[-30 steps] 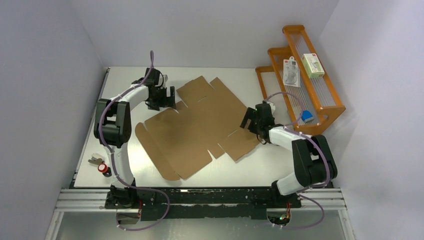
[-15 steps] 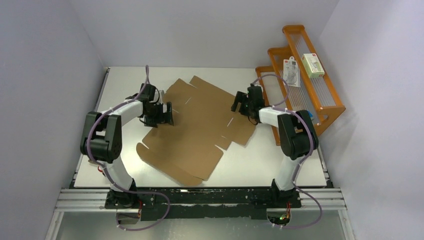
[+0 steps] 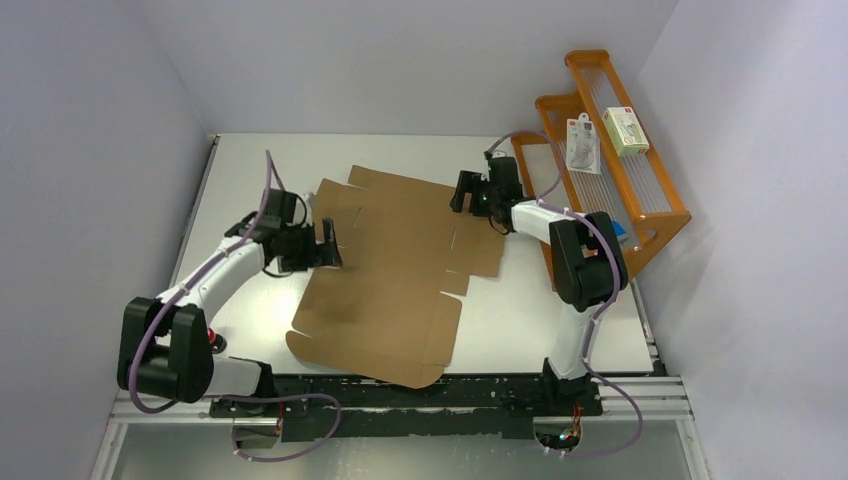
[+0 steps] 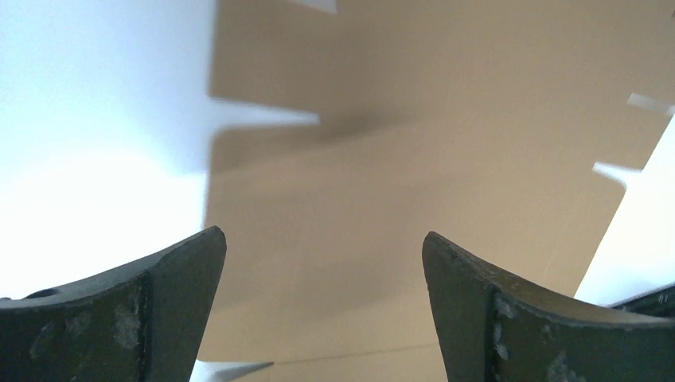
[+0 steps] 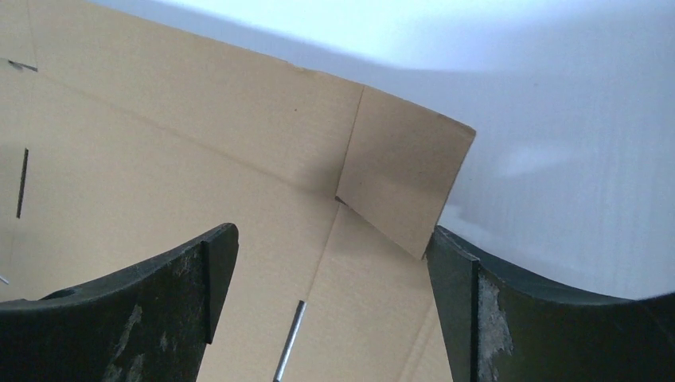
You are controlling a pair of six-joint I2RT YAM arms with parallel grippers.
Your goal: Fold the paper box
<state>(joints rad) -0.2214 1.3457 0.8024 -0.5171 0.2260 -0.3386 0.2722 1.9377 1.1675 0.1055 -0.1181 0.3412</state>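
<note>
The paper box point(image 3: 400, 270) is a flat brown die-cut cardboard sheet with flaps and slots, lying in the middle of the table. My left gripper point(image 3: 328, 245) hangs open over its left edge, and the left wrist view shows cardboard point(image 4: 398, 159) and white table under the left gripper point(image 4: 322, 247), nothing between the fingers. My right gripper point(image 3: 462, 192) stands open at the sheet's far right corner. In the right wrist view a small corner flap point(image 5: 402, 183) is tilted up off the sheet point(image 5: 159, 159), its lower corner right by the right finger point(image 5: 509, 318) of the right gripper point(image 5: 330, 239).
An orange wire-fronted rack point(image 3: 610, 170) stands along the right edge, holding small white packages point(image 3: 583, 143) point(image 3: 626, 130). A small red item point(image 3: 213, 340) lies near the left arm's base. Walls close in the left, back and right sides.
The cardboard sheet has turned and slid toward the near edge. My left arm swung nearer along its left edge. My right arm moved away to the far right corner.
</note>
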